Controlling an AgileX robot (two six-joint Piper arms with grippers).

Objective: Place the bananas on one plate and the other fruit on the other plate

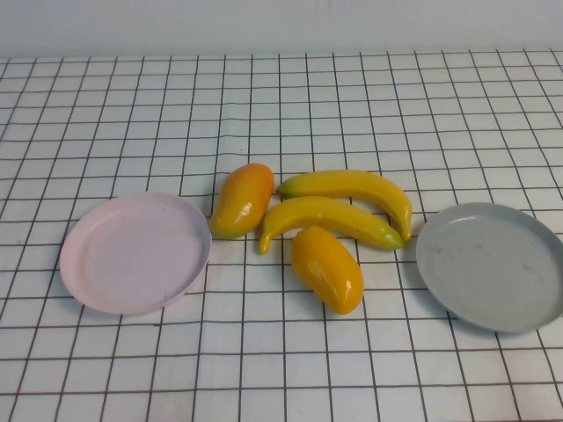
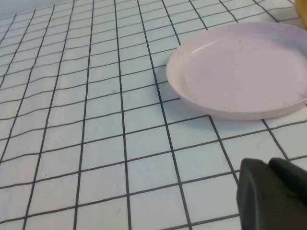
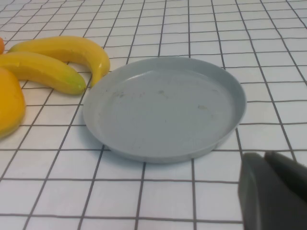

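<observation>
Two bananas lie side by side at the table's middle, one farther [image 1: 352, 186] and one nearer [image 1: 330, 217]. One orange-yellow mango [image 1: 241, 200] lies left of them, the other [image 1: 327, 268] in front. The pink plate [image 1: 134, 253] is bare at the left and the grey plate [image 1: 491, 264] is bare at the right. Neither arm shows in the high view. My left gripper [image 2: 268, 164] is shut and empty, above the cloth short of the pink plate [image 2: 240, 72]. My right gripper [image 3: 263, 155] is shut and empty, short of the grey plate [image 3: 163, 108], with the bananas [image 3: 67, 48] and a mango [image 3: 9, 108] beyond.
A white cloth with a black grid [image 1: 281, 369] covers the whole table. A pale wall [image 1: 281, 26] runs along the far edge. Nothing else stands on the cloth.
</observation>
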